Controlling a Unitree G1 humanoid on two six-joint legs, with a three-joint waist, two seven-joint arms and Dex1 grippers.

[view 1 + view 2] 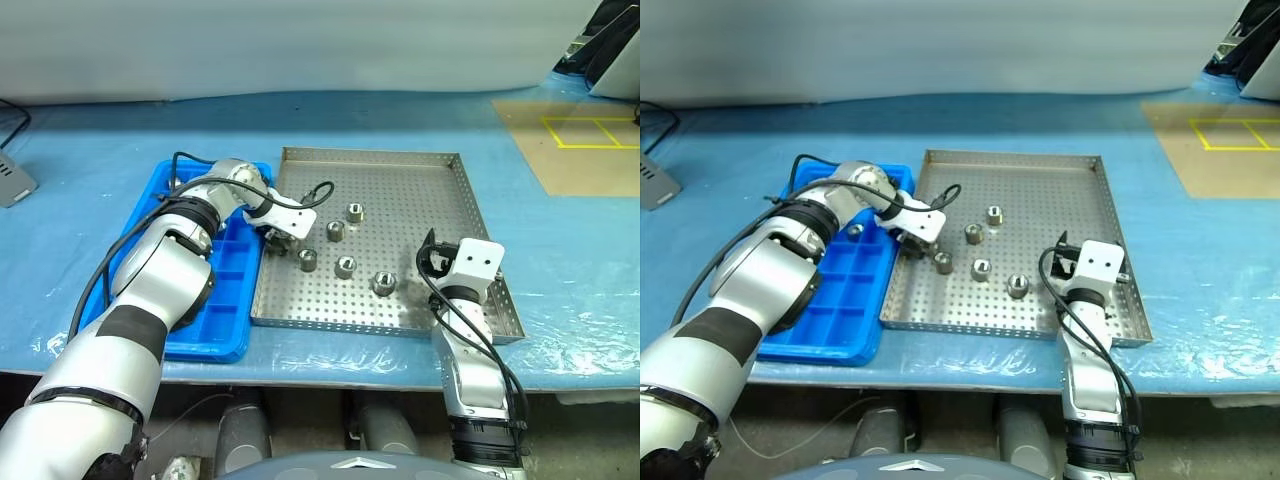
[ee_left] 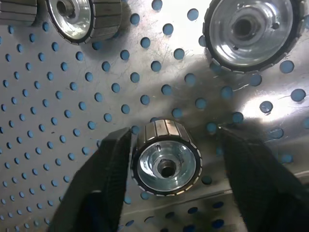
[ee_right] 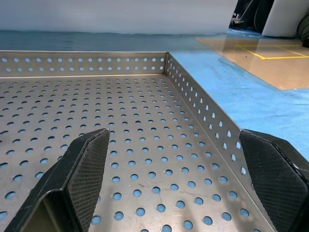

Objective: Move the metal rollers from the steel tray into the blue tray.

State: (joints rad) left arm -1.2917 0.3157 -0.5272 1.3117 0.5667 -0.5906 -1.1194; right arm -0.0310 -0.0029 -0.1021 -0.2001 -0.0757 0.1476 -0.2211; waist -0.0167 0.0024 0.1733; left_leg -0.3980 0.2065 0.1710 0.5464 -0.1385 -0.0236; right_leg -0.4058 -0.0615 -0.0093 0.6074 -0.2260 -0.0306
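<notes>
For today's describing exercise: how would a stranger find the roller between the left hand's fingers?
Find the square perforated steel tray beside the blue plastic compartment tray. Near the steel tray's left rim, the left hand straddles one small ribbed silver metal roller. Unlike the five loose rollers, it sits between two black fingers.

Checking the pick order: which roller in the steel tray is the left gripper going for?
The roller by the steel tray's left rim, between the left gripper's fingers; the other rollers stand apart, further right.
</notes>
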